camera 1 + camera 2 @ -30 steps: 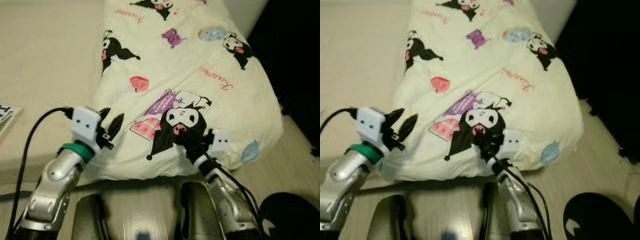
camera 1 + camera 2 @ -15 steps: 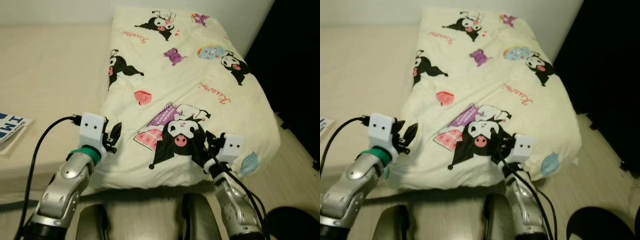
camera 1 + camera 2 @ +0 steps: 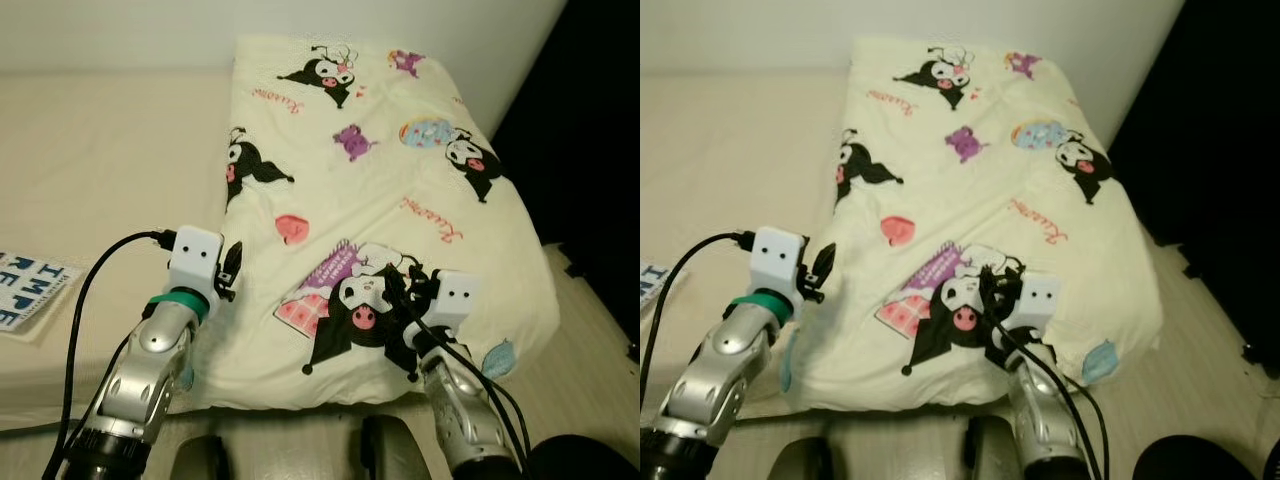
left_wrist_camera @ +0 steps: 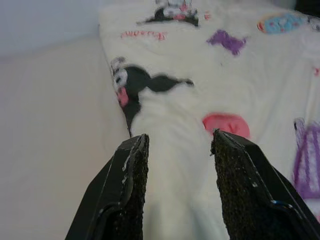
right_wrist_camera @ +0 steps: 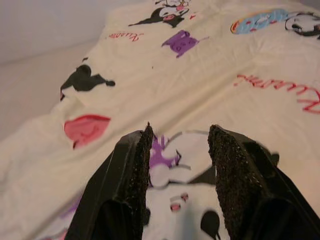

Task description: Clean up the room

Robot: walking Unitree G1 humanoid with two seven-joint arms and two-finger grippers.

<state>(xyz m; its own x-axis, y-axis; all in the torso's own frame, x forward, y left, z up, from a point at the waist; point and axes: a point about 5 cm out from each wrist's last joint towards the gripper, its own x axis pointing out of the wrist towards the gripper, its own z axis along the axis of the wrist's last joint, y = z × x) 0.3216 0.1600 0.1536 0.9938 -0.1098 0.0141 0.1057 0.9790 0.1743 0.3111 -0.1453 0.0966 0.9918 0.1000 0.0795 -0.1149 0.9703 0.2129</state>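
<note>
A cream pillow (image 3: 380,170) printed with black-and-white cartoon figures lies along the right end of the beige bed (image 3: 100,150). My left gripper (image 3: 232,264) sits at the pillow's near left edge. In the left wrist view its fingers (image 4: 131,185) stand apart, with pillow cloth showing between them and nothing pinched. My right gripper (image 3: 401,284) rests over the cartoon print near the pillow's front end. Its fingers (image 5: 227,175) are also apart, just above the cloth. Both grippers are open.
A magazine with blue letters (image 3: 30,290) lies on the bed at the far left. A white wall runs behind the bed. A dark space (image 3: 600,120) borders the pillow on the right, with pale wood floor (image 3: 590,350) below it.
The camera has risen and tipped back, so more of the pillow, the wall and the magazine show. Both grippers stay open at the pillow's near end.
</note>
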